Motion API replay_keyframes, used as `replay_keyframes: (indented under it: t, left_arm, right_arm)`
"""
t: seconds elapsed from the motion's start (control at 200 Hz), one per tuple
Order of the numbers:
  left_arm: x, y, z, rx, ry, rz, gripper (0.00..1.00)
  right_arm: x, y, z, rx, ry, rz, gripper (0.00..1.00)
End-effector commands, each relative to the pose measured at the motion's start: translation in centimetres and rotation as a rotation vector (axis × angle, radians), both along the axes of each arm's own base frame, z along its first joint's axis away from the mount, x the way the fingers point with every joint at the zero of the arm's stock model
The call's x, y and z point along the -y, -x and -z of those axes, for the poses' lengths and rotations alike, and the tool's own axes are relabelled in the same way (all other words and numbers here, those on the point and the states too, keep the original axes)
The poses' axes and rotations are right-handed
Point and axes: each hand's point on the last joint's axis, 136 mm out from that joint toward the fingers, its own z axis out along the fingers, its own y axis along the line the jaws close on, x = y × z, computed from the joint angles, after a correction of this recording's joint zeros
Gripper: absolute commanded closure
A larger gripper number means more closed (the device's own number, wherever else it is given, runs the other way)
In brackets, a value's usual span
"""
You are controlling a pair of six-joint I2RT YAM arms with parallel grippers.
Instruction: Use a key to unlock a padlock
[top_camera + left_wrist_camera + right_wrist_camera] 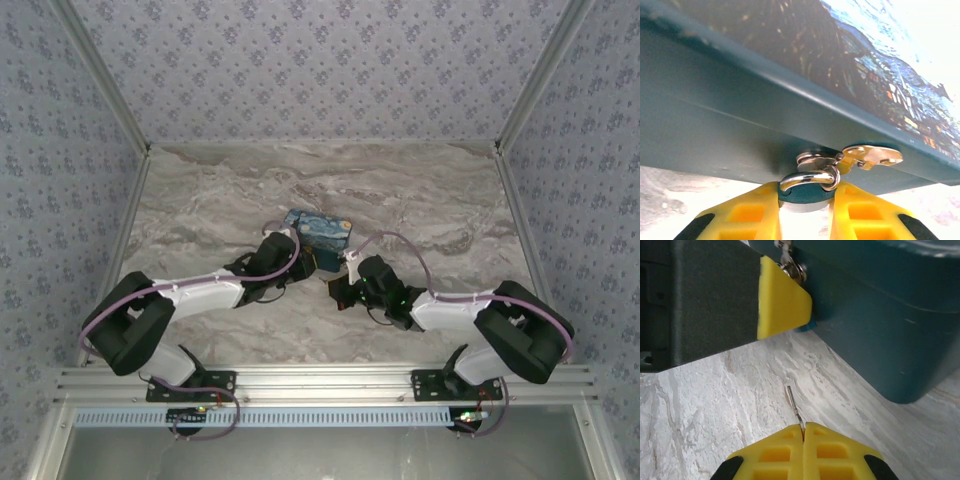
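In the left wrist view the tiny teal padlock [803, 195] sits between my left gripper's [805, 187] yellow fingers, which are closing on its body. Its silvery shackle [807, 177] passes through the metal staple under the box's brass hasp [873, 155]. My right gripper [803, 427] is shut on the key [793, 404], a thin silvery sliver pointing out over the marble, a short way below and apart from the padlock [808, 327]. The left gripper's yellow finger [781, 303] covers most of the lock there. From above, both grippers [308, 263] [336, 290] meet in front of the box.
The starry-night painted box [318, 231] with dark teal sides [880, 315] stands mid-table on the marble top [200, 200], right behind the grippers. Patterned walls and metal rails close in the table on three sides.
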Motion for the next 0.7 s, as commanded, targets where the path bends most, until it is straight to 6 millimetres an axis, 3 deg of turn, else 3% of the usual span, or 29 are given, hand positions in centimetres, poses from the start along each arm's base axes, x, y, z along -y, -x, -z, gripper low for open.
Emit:
replay_keyframes:
  t: [0.0,0.7]
  left_arm:
    - [1.5,-0.2,-2.5,-0.027,0.114,-0.016,0.77]
    - [2.8,0.2,-3.9,-0.128,0.263,-0.06,0.83]
  right_arm:
    - [-0.2,-0.4,-0.5,0.072,-0.005,-0.009,1.0]
    - [1.5,-1.9,-0.3,0.137,0.019,0.015,1.0]
